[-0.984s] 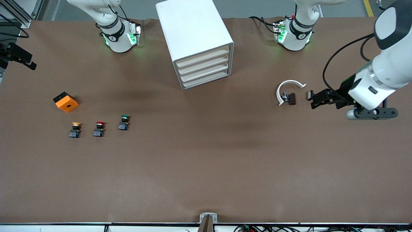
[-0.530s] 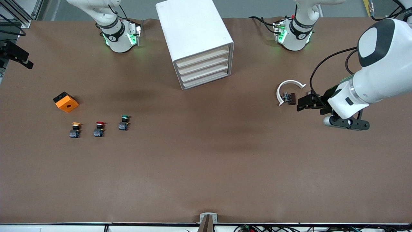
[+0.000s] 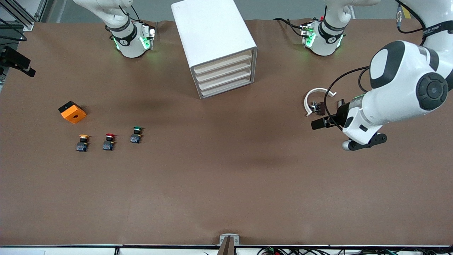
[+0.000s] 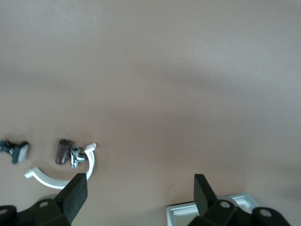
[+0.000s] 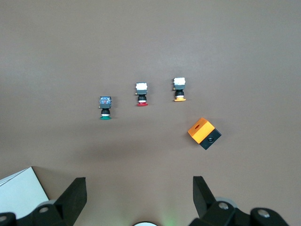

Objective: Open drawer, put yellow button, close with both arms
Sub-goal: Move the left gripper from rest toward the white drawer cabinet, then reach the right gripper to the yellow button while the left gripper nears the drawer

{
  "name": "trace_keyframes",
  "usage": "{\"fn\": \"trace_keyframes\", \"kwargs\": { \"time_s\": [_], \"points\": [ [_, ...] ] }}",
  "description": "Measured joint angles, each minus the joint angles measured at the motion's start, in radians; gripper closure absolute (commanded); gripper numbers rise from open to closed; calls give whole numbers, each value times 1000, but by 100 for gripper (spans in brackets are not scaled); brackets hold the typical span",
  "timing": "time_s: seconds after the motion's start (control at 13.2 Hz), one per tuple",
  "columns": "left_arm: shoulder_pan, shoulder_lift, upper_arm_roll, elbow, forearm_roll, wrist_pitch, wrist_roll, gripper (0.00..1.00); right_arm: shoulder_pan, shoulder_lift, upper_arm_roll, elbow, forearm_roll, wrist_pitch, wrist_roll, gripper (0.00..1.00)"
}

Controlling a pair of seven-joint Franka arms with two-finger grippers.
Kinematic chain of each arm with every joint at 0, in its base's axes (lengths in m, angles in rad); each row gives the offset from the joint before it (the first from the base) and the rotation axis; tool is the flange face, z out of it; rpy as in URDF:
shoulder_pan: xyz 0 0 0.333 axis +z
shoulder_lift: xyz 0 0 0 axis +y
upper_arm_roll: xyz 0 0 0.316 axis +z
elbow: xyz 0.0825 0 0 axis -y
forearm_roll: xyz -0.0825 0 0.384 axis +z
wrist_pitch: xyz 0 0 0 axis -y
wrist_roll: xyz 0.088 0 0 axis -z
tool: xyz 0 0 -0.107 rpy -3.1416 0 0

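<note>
The white cabinet [image 3: 216,42] stands at the table's middle, near the arms' bases. All its drawers are pushed in, the drawer [image 3: 222,63] being the uppermost. The yellow button [image 3: 82,141] [image 5: 179,89] stands toward the right arm's end of the table, in a row with a red-capped and a green-capped one. My left gripper [image 3: 327,114] [image 4: 139,181] is open and empty, well above the table, with a white curved piece [image 3: 316,99] in its wrist view. My right gripper [image 5: 138,183] is open and empty, high over the table, with the buttons in its wrist view.
An orange and black block [image 3: 72,112] lies beside the button row, farther from the front camera. The red button [image 3: 109,141] and green button [image 3: 136,134] stand next to the yellow one. A small brown part [image 3: 320,108] sits inside the white curved piece.
The left arm has swung in from its end of the table, and its open gripper now has the white curved piece in its wrist view. Nothing on the table has moved.
</note>
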Motion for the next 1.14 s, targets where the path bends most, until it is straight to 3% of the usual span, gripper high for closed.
{"fn": "trace_keyframes", "kwargs": {
  "time_s": [0.38,0.76,1.14],
  "points": [
    [-19,29,-8,0,-55,2,-320,0,-34,126,-9,6,-3,47,0,0],
    [-30,70,-9,1,-63,6,-468,0,-79,250,-10,49,-3,136,-21,0],
    [-106,154,-10,1,-49,40,-791,0,-111,384,-11,15,-3,330,-42,0]
  ]
}}
